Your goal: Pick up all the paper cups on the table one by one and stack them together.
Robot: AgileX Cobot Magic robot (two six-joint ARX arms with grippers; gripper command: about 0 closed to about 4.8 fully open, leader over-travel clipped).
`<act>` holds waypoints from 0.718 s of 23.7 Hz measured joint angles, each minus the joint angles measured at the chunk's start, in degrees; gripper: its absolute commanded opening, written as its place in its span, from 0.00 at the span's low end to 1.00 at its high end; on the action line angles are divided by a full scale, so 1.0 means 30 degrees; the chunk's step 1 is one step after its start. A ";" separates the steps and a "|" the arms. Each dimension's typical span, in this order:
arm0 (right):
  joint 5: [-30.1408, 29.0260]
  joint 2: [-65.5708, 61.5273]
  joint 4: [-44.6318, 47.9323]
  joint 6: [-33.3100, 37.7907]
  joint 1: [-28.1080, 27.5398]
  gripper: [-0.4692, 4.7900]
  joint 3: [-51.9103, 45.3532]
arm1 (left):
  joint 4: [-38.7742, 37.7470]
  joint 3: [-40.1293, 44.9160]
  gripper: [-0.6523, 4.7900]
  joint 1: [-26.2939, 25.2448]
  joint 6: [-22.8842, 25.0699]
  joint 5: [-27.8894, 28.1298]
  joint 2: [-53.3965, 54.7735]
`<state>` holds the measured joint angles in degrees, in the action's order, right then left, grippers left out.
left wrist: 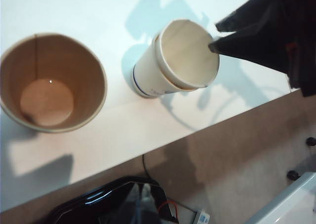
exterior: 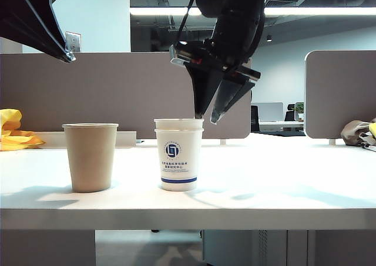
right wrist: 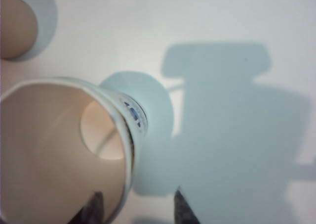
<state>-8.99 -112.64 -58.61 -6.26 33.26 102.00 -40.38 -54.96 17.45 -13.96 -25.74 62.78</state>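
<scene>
So my right claw (exterior: 207, 117) is hanging just above the stacked white cups (exterior: 178, 154) in the middle of the exterior view, jaws partly open with one finger either side of the rim and nothing in it. The two white ones are nested, double rim showing, standing upright on the counter (exterior: 282, 178). My left claw (exterior: 67, 57) is parked in the upper left corner of that view; only its tip shows, but it's clenched shut.

The tan cup (exterior: 90, 157) stands alone to the left of the stack, well clear of it, empty and upright. I'd say that's the one left to go.

Handling-wise: these are thin paper, super light, and they'll crush or tip if squeezed hard. My guess is pinching the wall just under the rolled rim is safest, since the rim stiffens it.

Writing: a round blue logo on the white cup with a few lines of small text under it, too small for me to read, plus a dark blue band at the bottom.
</scene>
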 measured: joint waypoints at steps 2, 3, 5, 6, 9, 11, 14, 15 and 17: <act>0.0000 -0.0189 0.0000 0.0000 0.0000 0.44 0.0000 | -0.0270 0.0000 0.11 0.0000 0.0015 -0.0036 0.0000; 0.0000 -0.0379 0.0000 0.0000 0.0000 0.44 0.0000 | -0.0481 0.0000 0.11 0.0000 0.0073 -0.0051 0.0000; -0.0029 -0.0641 0.0007 0.0000 0.0000 0.44 0.0000 | -0.0678 0.0000 0.11 0.0000 0.0299 -0.0066 0.0000; -0.0022 -0.0758 0.0007 0.0000 0.0000 0.44 0.0000 | -0.0736 0.0000 0.11 0.0000 0.0335 -0.0058 0.0000; -0.0138 -0.1246 0.0007 0.0000 0.0000 0.40 0.0000 | -0.0838 0.0000 0.11 0.0000 0.0386 -0.0066 0.0000; -0.0525 -0.1617 0.0000 0.0007 0.0007 0.32 -0.0007 | -0.0852 0.0000 0.11 0.0000 0.0423 -0.0058 0.0000; -0.0743 -0.1632 0.0051 0.0000 0.0007 0.29 0.0000 | -0.0845 0.0000 0.11 0.0000 0.0430 -0.0066 0.0000; -0.0758 -0.1625 0.0102 -0.0007 0.0007 0.29 0.0000 | -0.0845 0.0000 0.11 0.0000 0.0430 -0.0066 0.0000; -0.0794 -0.1625 0.0219 0.0000 0.0007 0.29 0.0000 | -0.0845 0.0000 0.11 0.0000 0.0459 -0.0058 0.0000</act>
<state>-11.38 -117.51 -57.95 -6.26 33.28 102.00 -42.92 -54.96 17.45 -12.58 -25.91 62.78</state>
